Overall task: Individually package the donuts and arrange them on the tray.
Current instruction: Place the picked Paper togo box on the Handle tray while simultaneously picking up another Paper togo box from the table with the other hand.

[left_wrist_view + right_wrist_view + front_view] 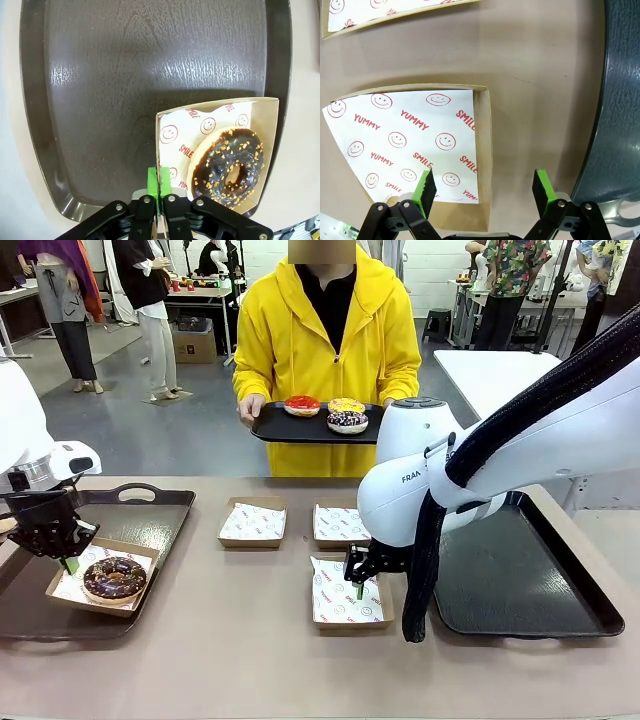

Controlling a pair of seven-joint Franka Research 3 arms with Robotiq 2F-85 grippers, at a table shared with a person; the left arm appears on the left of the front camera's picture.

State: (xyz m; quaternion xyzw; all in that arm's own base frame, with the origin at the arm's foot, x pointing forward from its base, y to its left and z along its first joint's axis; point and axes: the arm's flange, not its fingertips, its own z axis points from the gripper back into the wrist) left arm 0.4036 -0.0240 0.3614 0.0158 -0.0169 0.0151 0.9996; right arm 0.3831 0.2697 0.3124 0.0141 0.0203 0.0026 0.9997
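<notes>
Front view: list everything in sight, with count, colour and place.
donuts: four; chocolate donut in filled box; red donut, yellow donut, purple donut on held tray
boxes: four, brown, white paper; filled box on left tray, three empty boxes on table
trays: three, dark; left tray, right tray on table, held tray with person
table: one, tan
person: one, yellow hoodie, far side
left gripper: jaws shut on filled box's rim
right gripper: jaws open astride nearest empty box's wall

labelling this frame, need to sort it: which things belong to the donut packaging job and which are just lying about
Job: chocolate donut, filled box, left tray; red donut, yellow donut, sprinkled purple donut, person's tray; three empty boxes; right tray.
Lying about: floor carton, stool, white table behind.
</notes>
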